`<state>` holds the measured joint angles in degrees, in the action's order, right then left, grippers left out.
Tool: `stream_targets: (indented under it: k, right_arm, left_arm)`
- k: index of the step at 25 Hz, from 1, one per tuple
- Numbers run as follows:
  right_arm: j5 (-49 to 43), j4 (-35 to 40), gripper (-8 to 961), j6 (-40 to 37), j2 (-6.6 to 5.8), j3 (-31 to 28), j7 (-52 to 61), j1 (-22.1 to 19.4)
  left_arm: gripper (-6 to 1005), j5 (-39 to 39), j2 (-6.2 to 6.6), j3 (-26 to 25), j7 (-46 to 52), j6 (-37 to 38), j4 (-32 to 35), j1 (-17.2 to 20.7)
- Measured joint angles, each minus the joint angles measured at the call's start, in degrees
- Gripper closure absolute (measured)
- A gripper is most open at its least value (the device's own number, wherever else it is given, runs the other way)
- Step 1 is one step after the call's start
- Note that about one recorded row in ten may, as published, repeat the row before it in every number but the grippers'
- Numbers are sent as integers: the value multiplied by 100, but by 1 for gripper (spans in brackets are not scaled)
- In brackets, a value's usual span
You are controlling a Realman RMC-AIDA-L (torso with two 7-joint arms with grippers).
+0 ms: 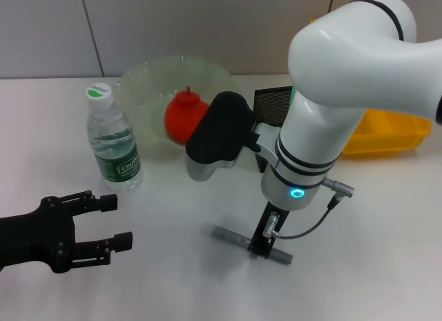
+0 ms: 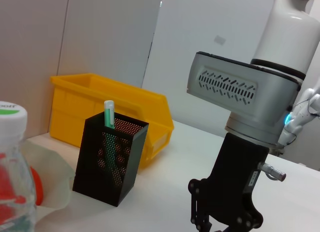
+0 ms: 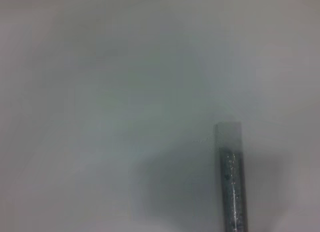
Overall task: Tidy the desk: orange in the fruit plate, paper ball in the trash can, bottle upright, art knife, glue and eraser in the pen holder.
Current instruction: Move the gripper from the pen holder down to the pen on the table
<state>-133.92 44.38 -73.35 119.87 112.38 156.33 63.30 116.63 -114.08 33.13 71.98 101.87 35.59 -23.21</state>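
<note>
The right pincer [image 1: 266,244] stands down on the gray knife [image 1: 228,235] lying on the counter [image 1: 173,279]; whether it grips, I cannot tell. The left pincer [image 1: 114,223] hovers open, the bottle [image 1: 112,143] just beyond it.

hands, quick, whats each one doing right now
Left hand: open, empty, hovering low over the desk.
Right hand: down on the grey knife; grip cannot be told.

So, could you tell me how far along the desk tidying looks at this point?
Done: the orange sits in the fruit plate, the bottle stands upright, and a green-capped stick is in the pen holder. In hand: the right gripper is down over the grey art knife on the desk. The left gripper idles open. Paper ball and eraser aren't visible.
</note>
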Motion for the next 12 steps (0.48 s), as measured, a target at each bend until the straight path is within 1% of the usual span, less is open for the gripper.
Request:
stream_targets:
  k: [4, 6, 7, 8, 12]
  right_arm:
    - [-15, 157, 817, 19, -13, -87, -78, -92]
    - [-92, 523, 818, 13, -49, -395, -198, -359]
    - [-92, 523, 819, 13, -49, -395, -198, -359]
    - [-152, 685, 820, 7, -55, -549, -243, -459]
    - [-399, 1477, 824, -28, -53, -1173, -548, -1038]
  left_arm:
    - [188, 0, 0, 0, 0, -2, 0, 1]
    - [188, -1, 0, 0, 0, -5, 0, 7]
    - [188, -1, 0, 0, 0, -7, 0, 8]
    - [188, -2, 0, 0, -1, -9, 0, 11]
    - [188, -8, 13, -12, -13, -13, 0, 29]
